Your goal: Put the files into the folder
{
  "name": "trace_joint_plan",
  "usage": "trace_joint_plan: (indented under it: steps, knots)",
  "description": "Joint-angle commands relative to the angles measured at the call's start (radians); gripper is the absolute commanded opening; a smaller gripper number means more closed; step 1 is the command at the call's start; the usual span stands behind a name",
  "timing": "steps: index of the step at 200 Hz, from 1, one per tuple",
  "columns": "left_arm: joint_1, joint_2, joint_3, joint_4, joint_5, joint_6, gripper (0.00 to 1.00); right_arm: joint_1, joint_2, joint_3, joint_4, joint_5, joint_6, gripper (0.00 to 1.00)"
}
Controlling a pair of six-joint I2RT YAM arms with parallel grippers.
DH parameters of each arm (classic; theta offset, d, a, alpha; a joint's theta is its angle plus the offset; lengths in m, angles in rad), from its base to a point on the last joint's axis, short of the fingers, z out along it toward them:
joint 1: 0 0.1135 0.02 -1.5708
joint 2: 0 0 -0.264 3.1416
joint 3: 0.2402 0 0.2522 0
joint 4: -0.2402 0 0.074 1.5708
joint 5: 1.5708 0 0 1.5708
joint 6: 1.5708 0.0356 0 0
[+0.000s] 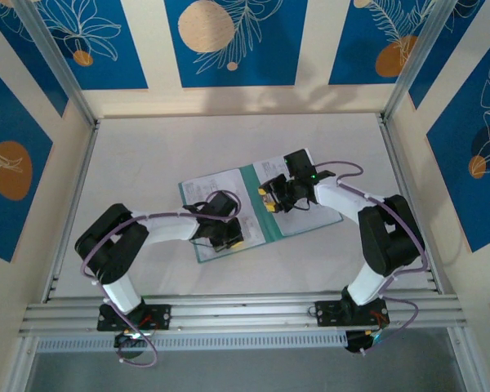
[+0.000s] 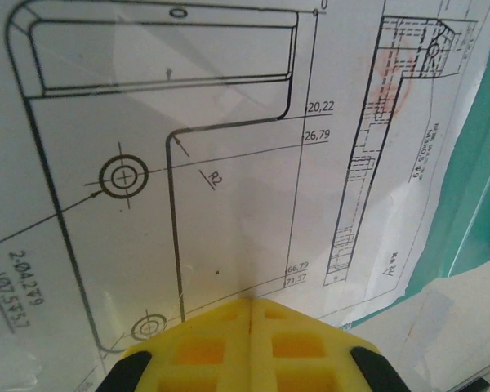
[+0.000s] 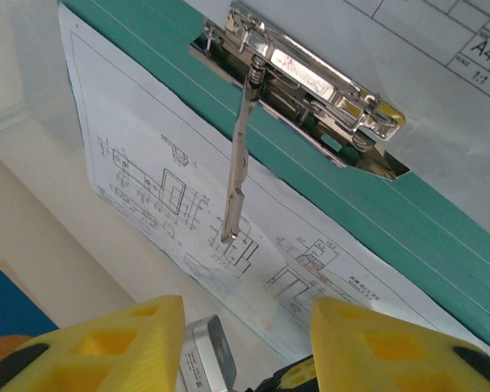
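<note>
Left gripper [image 1: 226, 237] [image 2: 251, 343] sits over the near left part of the open folder [image 1: 265, 229] at table [image 1: 147, 155] centre. Its yellow fingers are pressed together with nothing seen between them, tips at a printed sheet of the files [image 2: 229, 163]. Files lie on both folder halves. A metal clip [image 3: 310, 77] is on the teal spine, lever raised. Right gripper [image 1: 269, 198] [image 3: 245, 351] is at the spine, fingers wide apart and holding nothing.
</note>
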Motion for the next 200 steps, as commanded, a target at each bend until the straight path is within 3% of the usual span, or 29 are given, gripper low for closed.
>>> trace_joint_plan:
  steps: [1,134,200]
  knots:
    - [-0.016,0.043,-0.011,-0.074,-0.016,-0.001,0.0,-0.006,0.019,0.023,-0.011,-0.001,0.015,0.44]
    - [-0.017,0.057,-0.003,-0.074,-0.02,-0.004,0.0,-0.037,0.087,0.062,0.001,-0.012,0.009,0.38]
    - [-0.018,0.059,0.004,-0.078,-0.02,0.0,0.0,-0.036,0.081,0.059,-0.014,-0.01,0.006,0.29]
